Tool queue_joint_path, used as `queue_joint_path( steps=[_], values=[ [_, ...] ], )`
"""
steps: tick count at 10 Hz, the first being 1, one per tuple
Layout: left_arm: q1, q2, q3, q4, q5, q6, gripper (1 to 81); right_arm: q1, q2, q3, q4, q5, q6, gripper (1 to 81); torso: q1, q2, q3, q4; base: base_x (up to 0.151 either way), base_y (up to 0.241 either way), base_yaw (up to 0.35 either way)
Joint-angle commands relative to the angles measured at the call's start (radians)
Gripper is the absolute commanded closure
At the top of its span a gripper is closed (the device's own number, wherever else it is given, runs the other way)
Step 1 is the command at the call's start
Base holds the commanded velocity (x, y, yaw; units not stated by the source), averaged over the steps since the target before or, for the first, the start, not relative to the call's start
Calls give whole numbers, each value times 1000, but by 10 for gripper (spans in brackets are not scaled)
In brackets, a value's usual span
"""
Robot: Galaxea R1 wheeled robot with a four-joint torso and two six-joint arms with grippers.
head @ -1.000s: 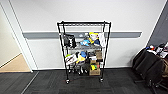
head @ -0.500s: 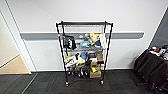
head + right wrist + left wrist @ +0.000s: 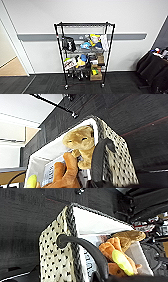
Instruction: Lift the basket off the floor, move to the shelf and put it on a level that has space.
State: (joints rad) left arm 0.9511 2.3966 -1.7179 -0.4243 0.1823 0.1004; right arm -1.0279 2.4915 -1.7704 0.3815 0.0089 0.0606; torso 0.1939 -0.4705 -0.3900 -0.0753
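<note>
Now I have the basket (image 3: pixel 58 260) up from the floor (image 3: pixel 22 220), and it hangs between my two wrists; each wrist camera looks down along one dark loop handle (image 3: pixel 85 250) into the pale lining. Inside lie a tan plush animal (image 3: pixel 80 142), an orange plush (image 3: pixel 112 250) and some printed card. The fingers of both arms are closed nearly all the way, on the handles, so I judge that the load is carried by them.

Ahead, the shelf (image 3: pixel 85 55) stands against the white wall (image 3: pixel 82 11) on its small wheels. Its top level (image 3: pixel 85 25) looks bare, while the lower ones are crowded with toys and boxes.

For this step I would keep the basket level and both arms at equal height, so nothing tips out, and come to the shelf straight and centred between the posts.
</note>
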Motion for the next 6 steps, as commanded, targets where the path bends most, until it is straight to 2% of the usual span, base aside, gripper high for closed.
queue_joint_path(
  steps=[1,6],
  values=[
    [-110,-52,95,-22,16,4,811,111,-63,106,20,-4,11,811,0,0,0,0,164,0,0],
    [-110,-54,95,-24,16,4,811,110,-69,117,20,-1,11,811,0,0,0,0,163,0,0]
  ],
)
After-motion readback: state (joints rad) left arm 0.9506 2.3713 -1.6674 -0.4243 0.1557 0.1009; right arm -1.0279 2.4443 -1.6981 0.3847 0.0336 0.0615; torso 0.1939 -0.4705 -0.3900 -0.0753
